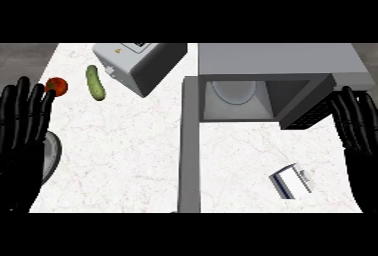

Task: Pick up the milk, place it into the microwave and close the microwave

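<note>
Milk carton [291, 180] lies on its side on the white marble counter [125, 150], low at the right, in front of the microwave and apart from it. White body, dark blue edge along its left side. Nothing touches it.

Head view, left to right:
- Left hand [22, 130] at the left edge, fingers straight and spread, pointing up; resting, holding nothing.
- Red tomato [57, 86] just beside the left hand's fingertips, partly behind them.
- Green cucumber [95, 82] lies to the right of the tomato, near it but apart, long axis running roughly up and down.
- Grey curved rim [52, 155] of some round item shows beside the left hand, mostly hidden; cannot tell what it is.
- Toaster [140, 62], white-grey, set at an angle at the top centre of the counter.
- Microwave [280, 62] at the upper right, grey. Door [190, 145] swung open, running down the view as a long grey strip. Cavity open, a pale round turntable plate [236, 92] inside.
- Right hand [356, 125] at the right edge, fingers straight and apart, pointing up, near the microwave's dark vented right side [310, 112]; holding nothing, well apart from the milk carton.
</note>
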You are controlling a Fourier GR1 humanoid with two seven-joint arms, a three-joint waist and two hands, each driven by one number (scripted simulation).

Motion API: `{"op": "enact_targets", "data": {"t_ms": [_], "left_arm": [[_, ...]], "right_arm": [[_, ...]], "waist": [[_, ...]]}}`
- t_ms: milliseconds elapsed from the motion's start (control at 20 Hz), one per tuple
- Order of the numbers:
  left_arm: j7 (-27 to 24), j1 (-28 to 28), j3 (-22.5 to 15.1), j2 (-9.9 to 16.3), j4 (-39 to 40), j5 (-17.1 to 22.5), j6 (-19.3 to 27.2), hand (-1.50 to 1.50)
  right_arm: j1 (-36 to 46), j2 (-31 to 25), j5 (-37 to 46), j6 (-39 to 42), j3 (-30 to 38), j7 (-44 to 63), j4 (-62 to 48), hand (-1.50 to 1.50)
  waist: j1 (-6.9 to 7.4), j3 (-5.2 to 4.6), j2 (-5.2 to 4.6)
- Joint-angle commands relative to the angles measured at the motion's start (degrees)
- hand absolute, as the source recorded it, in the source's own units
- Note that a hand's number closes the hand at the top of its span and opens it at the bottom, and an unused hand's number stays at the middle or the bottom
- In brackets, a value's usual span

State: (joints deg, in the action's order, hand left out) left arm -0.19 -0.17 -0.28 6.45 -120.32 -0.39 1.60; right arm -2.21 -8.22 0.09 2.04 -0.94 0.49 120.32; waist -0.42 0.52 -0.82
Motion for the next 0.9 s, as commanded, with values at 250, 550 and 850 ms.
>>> {"op": "enact_targets", "data": {"t_ms": [250, 550, 850], "left_arm": [[-3.6, -3.1, 4.2, 4.8, 5.2, 7.1, -8.5, -1.5], [-0.9, 1.1, -1.7, -2.9, 9.5, 9.2, -6.5, -1.5], [-2.3, 7.0, -8.1, -5.6, 5.5, 3.7, -3.8, -1.5]], "right_arm": [[-19.6, 3.4, 0.5, -0.1, 1.0, -10.4, 10.0, -1.5], [-32.3, 4.2, -5.4, 5.3, -3.3, -9.1, 13.3, -1.5], [-46.0, 5.9, -2.7, 9.6, -4.0, -22.8, 8.6, -1.5]], "waist": [[-0.6, -0.49, 0.98], [-0.49, -0.51, 1.0], [-0.46, -0.5, 1.1]]}}
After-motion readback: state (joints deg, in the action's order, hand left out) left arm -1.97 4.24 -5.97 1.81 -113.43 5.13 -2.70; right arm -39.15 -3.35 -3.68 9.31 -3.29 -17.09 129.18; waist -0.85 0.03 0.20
